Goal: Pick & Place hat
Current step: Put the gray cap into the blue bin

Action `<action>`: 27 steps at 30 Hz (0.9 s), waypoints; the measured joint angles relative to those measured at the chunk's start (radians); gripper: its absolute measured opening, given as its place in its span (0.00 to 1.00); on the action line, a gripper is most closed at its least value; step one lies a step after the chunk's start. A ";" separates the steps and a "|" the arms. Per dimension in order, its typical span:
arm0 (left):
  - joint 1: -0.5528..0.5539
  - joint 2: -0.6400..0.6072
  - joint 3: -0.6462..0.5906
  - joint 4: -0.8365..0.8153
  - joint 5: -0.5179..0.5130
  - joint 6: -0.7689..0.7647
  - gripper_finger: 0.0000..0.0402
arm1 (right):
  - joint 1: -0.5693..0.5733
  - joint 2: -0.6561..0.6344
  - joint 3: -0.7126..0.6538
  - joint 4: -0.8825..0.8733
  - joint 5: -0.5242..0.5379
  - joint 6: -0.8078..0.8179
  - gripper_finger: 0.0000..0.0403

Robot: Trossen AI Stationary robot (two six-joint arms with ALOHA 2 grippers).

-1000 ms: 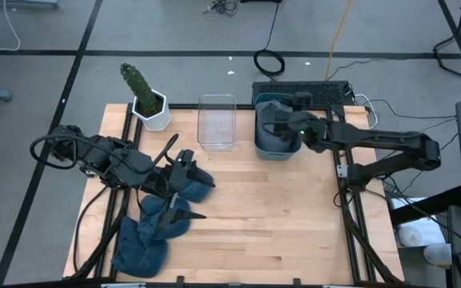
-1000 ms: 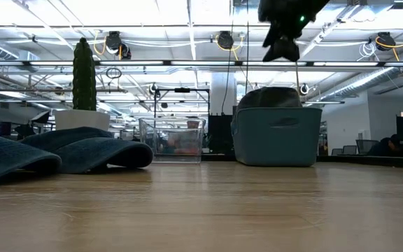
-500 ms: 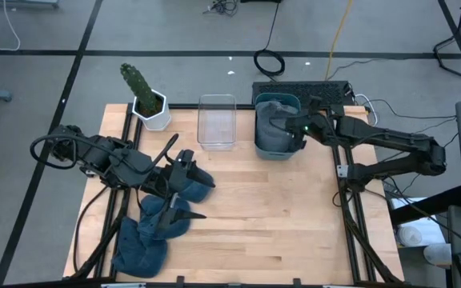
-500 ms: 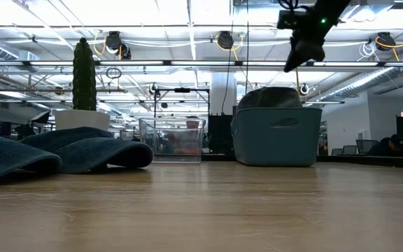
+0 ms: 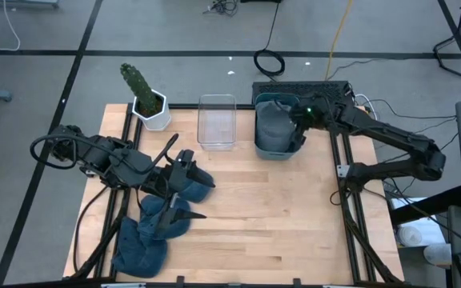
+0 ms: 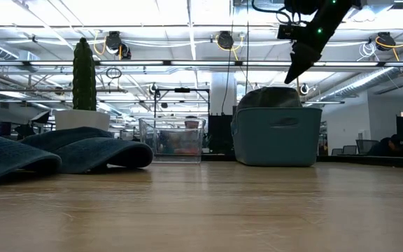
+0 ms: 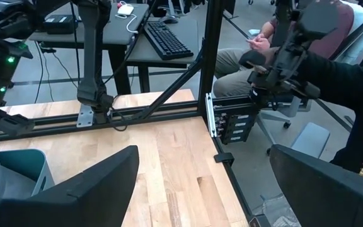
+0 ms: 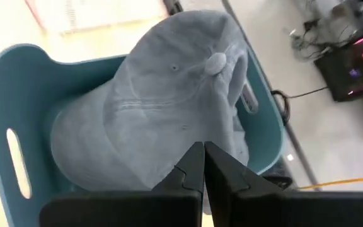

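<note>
High view: cactus (image 5: 138, 85) beside clear bin (image 5: 217, 122).

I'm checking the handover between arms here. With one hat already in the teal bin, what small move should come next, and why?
Probably the right gripper should lower onto the grey hat and press it down. The grey hat already sits in the teal bin, and the right gripper hangs shut and empty above it, but the hat still sticks up over the rim. The left gripper is open over the remaining pile of hats.
</note>
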 joint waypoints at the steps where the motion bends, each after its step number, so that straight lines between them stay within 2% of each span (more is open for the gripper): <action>1: 0.000 0.000 0.000 0.000 0.000 0.000 0.90 | -0.010 0.004 0.000 -0.002 -0.007 0.008 0.00; 10: 0.000 0.000 0.000 0.000 0.000 0.000 0.94 | -0.076 0.108 0.000 0.015 -0.026 0.030 0.00; 13: 0.000 0.000 0.000 0.000 0.000 0.000 0.93 | -0.092 0.182 0.000 0.080 -0.029 0.015 0.00; 18: 0.000 0.000 0.000 0.000 0.000 0.000 0.91 | -0.127 0.313 0.000 0.189 -0.107 0.009 0.00; 27: 0.000 0.000 0.000 0.000 0.000 0.000 0.92 | -0.182 0.531 0.001 0.224 -0.129 0.016 0.00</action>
